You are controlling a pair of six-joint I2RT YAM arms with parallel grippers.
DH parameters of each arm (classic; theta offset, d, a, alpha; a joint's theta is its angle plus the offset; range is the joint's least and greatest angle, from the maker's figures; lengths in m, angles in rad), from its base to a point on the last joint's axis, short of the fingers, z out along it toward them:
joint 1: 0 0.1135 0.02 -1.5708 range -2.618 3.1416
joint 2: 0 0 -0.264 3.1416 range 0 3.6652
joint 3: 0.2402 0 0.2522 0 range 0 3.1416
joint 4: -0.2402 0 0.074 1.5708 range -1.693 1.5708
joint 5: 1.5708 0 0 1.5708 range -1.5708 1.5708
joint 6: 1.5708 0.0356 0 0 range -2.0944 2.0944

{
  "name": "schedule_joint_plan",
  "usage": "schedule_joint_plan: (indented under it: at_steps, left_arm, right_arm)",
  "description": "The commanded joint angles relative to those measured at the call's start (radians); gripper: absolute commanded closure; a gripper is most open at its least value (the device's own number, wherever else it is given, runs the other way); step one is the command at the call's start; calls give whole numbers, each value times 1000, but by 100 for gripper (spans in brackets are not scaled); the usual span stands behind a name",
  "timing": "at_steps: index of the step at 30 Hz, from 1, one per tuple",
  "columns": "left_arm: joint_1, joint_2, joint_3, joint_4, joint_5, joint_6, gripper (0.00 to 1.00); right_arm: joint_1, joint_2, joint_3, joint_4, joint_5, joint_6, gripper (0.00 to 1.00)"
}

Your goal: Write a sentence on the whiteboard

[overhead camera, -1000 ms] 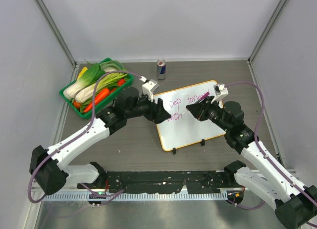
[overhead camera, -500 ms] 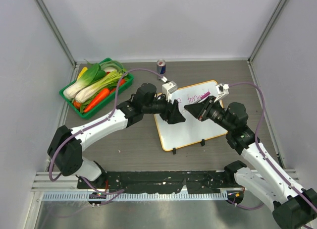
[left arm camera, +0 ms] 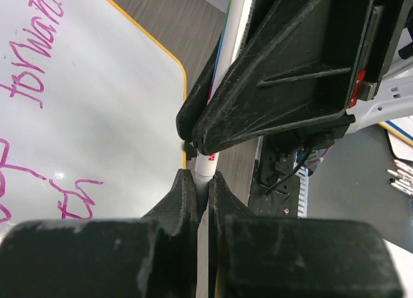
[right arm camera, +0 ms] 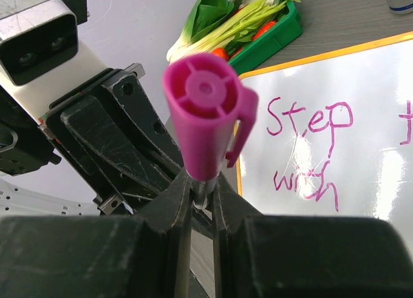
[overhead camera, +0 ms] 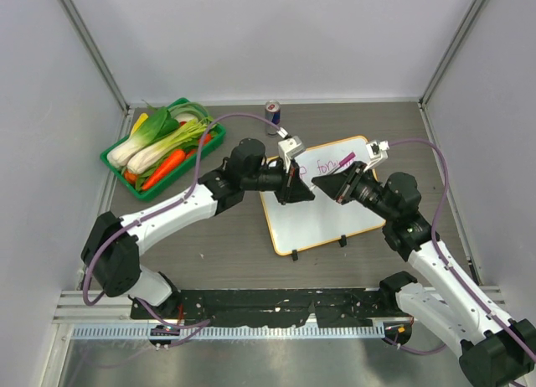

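The whiteboard (overhead camera: 322, 224) is laid flat on the counter (overhead camera: 226, 245), right of centre and turned at an angle, with its two black clips on the near edge. The sentence (right arm camera: 308, 122) is written in pink on the far part of the board. "Step" and "with" can be read in the right wrist view, and part of "forward" in the left wrist view. The rest is hidden by the arms.

Both arms are brought together above the board's far left part, tip to tip. A marker (left arm camera: 208, 164) is clamped in the right pincer (overhead camera: 321, 184), its pink cap (right arm camera: 206, 117) seated on the rear end and pointing back toward the wrist camera. The left pincer (overhead camera: 295, 188) is closed on the marker's white barrel just below the right fingers, so the marker is gripped from both sides.

A green tray (overhead camera: 107, 159) of vegetables is seen at the far left of the counter. A can (overhead camera: 272, 116) is stood near the back wall, just beyond the board.
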Motion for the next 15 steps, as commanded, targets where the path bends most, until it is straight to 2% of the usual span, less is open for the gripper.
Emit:
schedule_joint_plan:
  at_steps: [1, 4, 9, 11, 14, 15]
  left_arm:
    - [0, -29, 22, 17, -23, 3, 100]
    - [0, -49, 2, 16, -44, 5, 100]
    - [0, -92, -34, 2, -63, 2, 100]
    - [0, -114, -49, -4, -72, 3, 100]
    - [2, -141, -64, -9, -76, 10, 100]
    - [0, -149, -69, -13, -78, 10, 100]
  right_arm:
    - [-2, -6, 6, 46, -20, -10, 98]
    - [-2, -8, 14, 43, -22, -11, 89]
    - [-5, -11, 27, 49, -28, -13, 61]
    - [-4, -12, 37, 52, -35, -10, 53]
    - [-4, -11, 37, 69, -63, -5, 46]
    - [-4, -12, 34, 84, -71, -1, 40]
